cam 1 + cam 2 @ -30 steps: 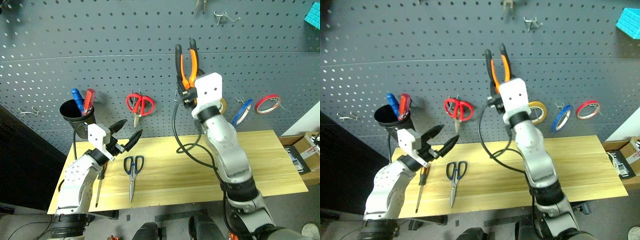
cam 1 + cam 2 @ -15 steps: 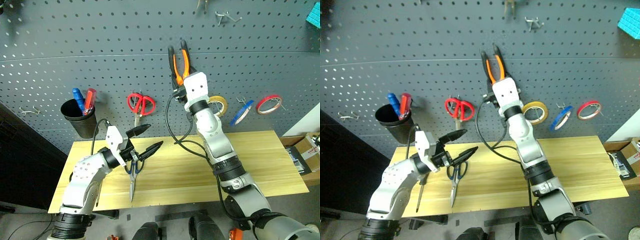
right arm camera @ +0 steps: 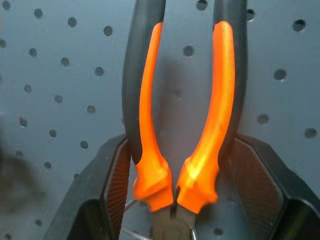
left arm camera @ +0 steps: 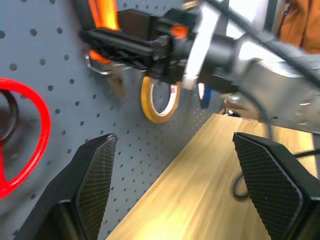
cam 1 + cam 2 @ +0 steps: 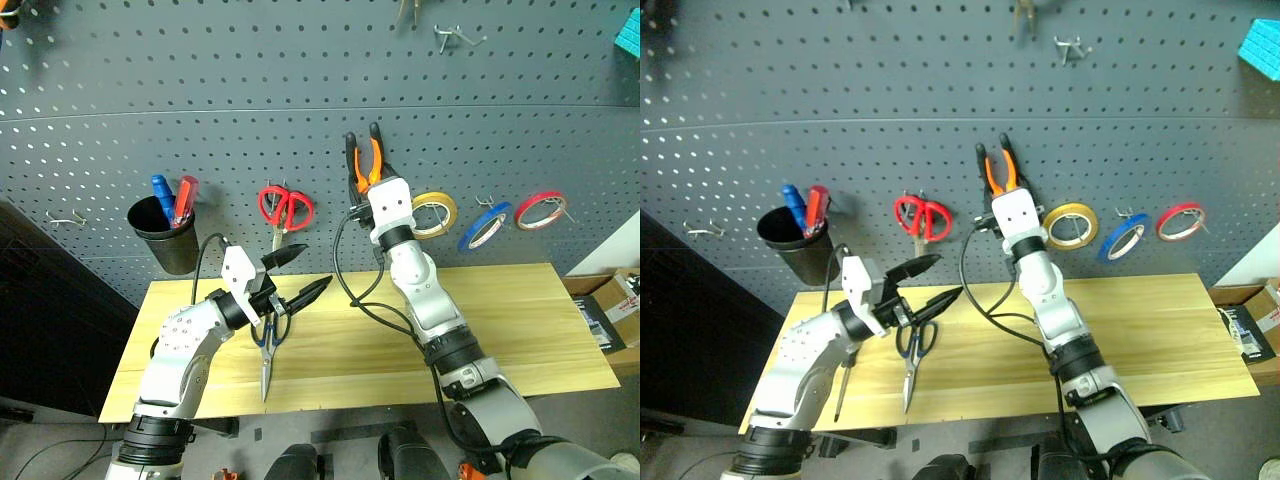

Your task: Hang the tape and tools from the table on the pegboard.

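The orange-and-black pliers [image 5: 364,160] hang handles-up against the pegboard [image 5: 200,100], jaws on a small metal hook [image 4: 98,68]. My right gripper [image 5: 370,185] is open, its fingers [image 3: 119,180] flanking the pliers' handles [image 3: 220,115]. The blue tape [image 5: 484,225] hangs on the board to the right. On the table [image 5: 520,320] lie the dark-blue-handled scissors [image 5: 268,345] and the screwdriver [image 5: 842,378], which my left arm partly hides. My left gripper [image 5: 305,272] is open and empty above the scissors' handles.
Red-handled scissors [image 5: 284,208], a yellow roll [image 5: 433,213] and a red roll [image 5: 540,209] hang on the board. A black cup [image 5: 160,235] holding screwdrivers is mounted at the left. Bare hooks [image 5: 450,38] sit higher up. A cardboard box [image 5: 615,305] stands beyond the table's right end.
My right gripper has come down the board with the pliers to the hook, and its jaws have widened. My left gripper shifted right over the scissors, then held still.
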